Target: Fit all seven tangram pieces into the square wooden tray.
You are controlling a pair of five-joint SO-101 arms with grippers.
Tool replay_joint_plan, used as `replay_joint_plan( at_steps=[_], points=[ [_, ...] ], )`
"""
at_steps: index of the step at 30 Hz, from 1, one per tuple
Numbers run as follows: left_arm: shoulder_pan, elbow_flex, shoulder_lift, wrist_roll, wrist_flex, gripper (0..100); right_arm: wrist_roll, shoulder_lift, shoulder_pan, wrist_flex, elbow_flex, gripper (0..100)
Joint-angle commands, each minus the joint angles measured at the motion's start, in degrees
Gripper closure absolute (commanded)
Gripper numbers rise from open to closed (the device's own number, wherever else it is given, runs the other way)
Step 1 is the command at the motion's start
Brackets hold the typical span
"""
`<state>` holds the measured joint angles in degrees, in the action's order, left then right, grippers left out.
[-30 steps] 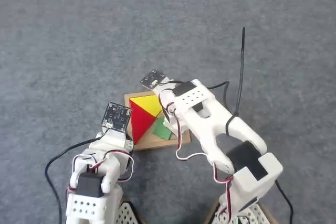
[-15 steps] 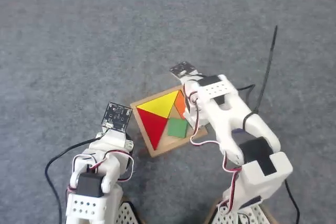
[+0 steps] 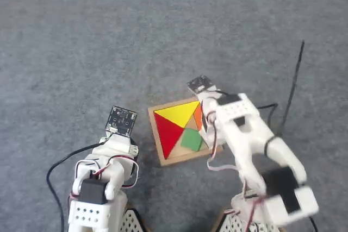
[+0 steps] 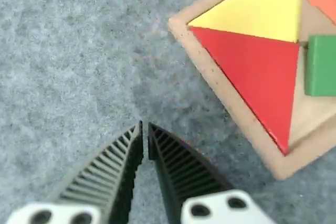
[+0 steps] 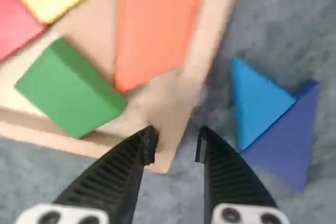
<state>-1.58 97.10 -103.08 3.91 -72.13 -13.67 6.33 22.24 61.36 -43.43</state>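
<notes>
Tray [image 3: 185, 156], square, wooden: has slid sideways over the grey carpet [image 3: 81, 52] and turned, dragged by its rim. Judged a repositioning rather than a fitting step, perhaps to bring the tray toward the loose pieces.

Contents, riding along with the tray:
- red triangle [image 3: 168, 131], against the tray's wall nearest the left arm;
- yellow triangle [image 3: 176, 113], touching the red one along the tray's far wall;
- orange piece [image 5: 157, 24], by the wall the right gripper straddles;
- green square [image 3: 191, 138], loose on bare tray floor.

Outside the tray, just beside the straddled wall: dark blue piece [image 5: 289, 140] and light blue triangle [image 5: 257, 103], touching each other. Four in, two out; the seventh cannot be made out.

Right arm [image 3: 244, 129]: has swung outward, bent over the tray's near corner. Right gripper [image 5: 175, 137]: jaws astride the tray's rim, open around it.

Left arm [image 3: 109, 172]: unmoved, folded low. Left gripper [image 4: 145, 129]: jaws together, empty, over carpet near the tray's corner.
</notes>
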Motion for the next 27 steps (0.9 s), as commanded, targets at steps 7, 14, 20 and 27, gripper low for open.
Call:
replay_joint_plan(
  at_steps=[7,14,20,27],
  points=[
    [0.3,-0.6,-1.1,0.2,-0.2,98,-1.0,10.9,1.6,-1.4,-1.7,85.5],
    [0.3,-0.6,-1.1,0.2,-0.2,98,-1.0,7.9,8.7,-2.3,-1.5,85.5],
    [0.3,-0.6,-1.1,0.2,-0.2,98,-0.9,-1.2,9.4,-2.7,3.2,85.5],
    [0.3,-0.6,-1.1,0.2,-0.2,98,-0.6,-5.5,13.0,-2.6,7.6,85.5]
  ],
)
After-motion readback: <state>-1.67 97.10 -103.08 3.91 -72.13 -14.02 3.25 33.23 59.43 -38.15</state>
